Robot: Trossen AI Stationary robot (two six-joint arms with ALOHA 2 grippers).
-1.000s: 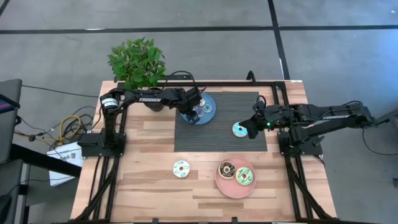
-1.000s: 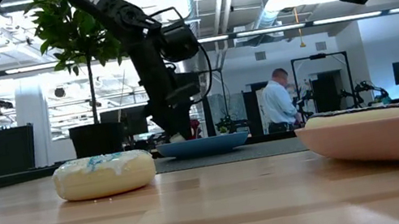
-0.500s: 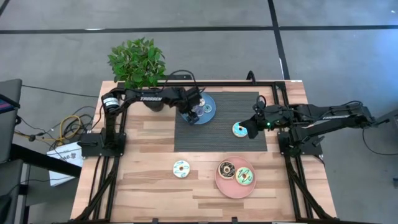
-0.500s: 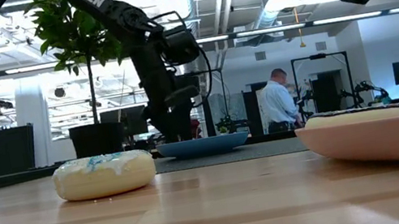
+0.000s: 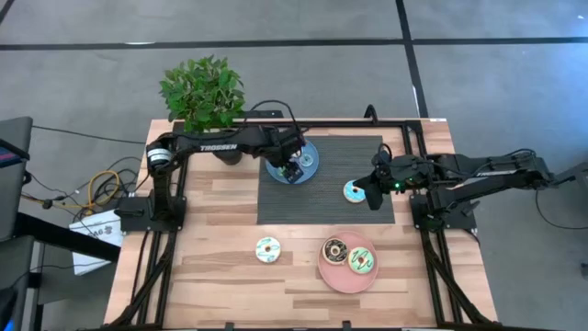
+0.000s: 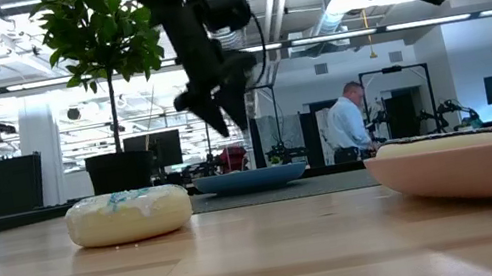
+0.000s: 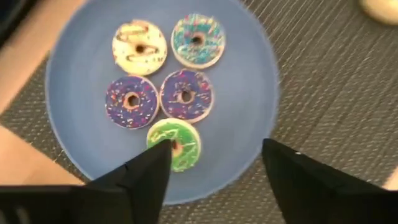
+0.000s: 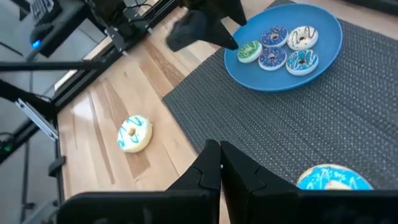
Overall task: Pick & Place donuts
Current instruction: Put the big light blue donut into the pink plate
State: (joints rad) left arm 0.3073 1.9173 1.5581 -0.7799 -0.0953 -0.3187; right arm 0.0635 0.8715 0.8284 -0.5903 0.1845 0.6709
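Five small donuts lie on the blue plate (image 7: 249,93) at the far end of the dark ribbed mat (image 5: 326,207): a cream donut with dark stripes (image 7: 139,47), a teal-iced donut (image 7: 198,41), two purple sprinkled donuts (image 7: 131,101) side by side, and a green-iced donut (image 7: 175,144) nearest the plate's rim. My left gripper (image 7: 214,168) hangs above this plate with its fingers (image 7: 143,174) spread apart and nothing between them; in the left wrist view one fingertip overlaps the edge of the green donut. In the low view the same gripper stands clear above the plate. A larger light blue donut (image 5: 354,191) rests on the mat near its right edge, just beside my right gripper (image 5: 373,195), whose fingers are pressed together and hold nothing. A cream donut with blue icing (image 5: 267,249) sits alone on the bare wooden table (image 5: 211,276). The pink plate (image 5: 338,276) near the front edge carries a dark brown donut (image 5: 334,251) and a cream donut with green icing (image 5: 360,261), touching one another. A potted plant (image 5: 203,93) stands at the table's far left corner. In the room behind, a person in a light shirt (image 6: 347,125) stands.
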